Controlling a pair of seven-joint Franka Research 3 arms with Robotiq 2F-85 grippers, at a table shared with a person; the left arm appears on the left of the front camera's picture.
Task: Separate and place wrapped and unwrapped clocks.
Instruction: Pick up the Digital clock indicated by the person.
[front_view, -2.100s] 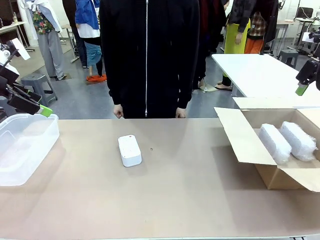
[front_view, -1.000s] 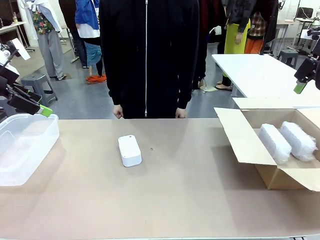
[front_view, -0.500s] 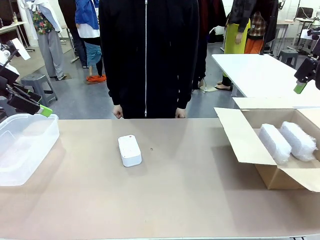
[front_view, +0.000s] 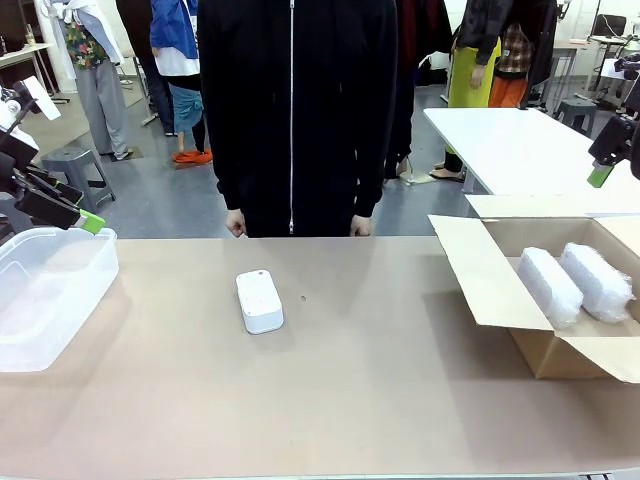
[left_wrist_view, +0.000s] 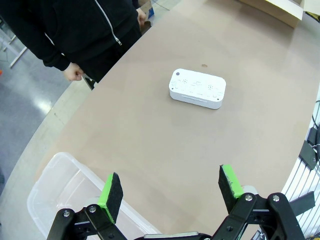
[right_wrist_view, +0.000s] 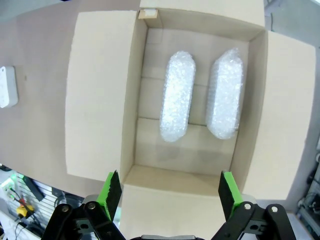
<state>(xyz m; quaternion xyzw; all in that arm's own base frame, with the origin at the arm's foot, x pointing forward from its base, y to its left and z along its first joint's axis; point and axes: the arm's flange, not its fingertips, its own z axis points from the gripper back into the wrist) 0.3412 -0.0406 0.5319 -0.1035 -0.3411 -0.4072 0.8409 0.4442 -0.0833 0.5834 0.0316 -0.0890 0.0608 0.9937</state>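
Bare white clock (front_view: 260, 301) lies flat on the tan table (front_view: 380, 390), a bit left of centre and nearer the far edge, with a small dark speck on the tabletop just beside it. Left gripper (left_wrist_view: 170, 187) hangs at the table's left end above a clear plastic bin (front_view: 62, 246), jaws spread wide, green pads well apart, nothing between them. The bare clock is well apart from this gripper, out ahead of its fingers toward the middle of the table, not touching the bin. Two bubble-wrapped clocks (right_wrist_view: 176, 97) lie side by side and parallel on the floor of an open cardboard box (right_wrist_view: 100, 100) at the table's right end, close together; they do not touch. Right gripper (right_wrist_view: 170, 187) hovers high over that box, jaws also wide open and empty. In the right wrist view both wrapped clocks sit ahead of its fingers, within the span of the pads and clear of them. The bare clock shows at that view's left edge, well apart from the box. A person in a black zip jacket (front_view: 295, 110) stands at the far side, hands (front_view: 236, 224) low at the table edge, holding nothing.
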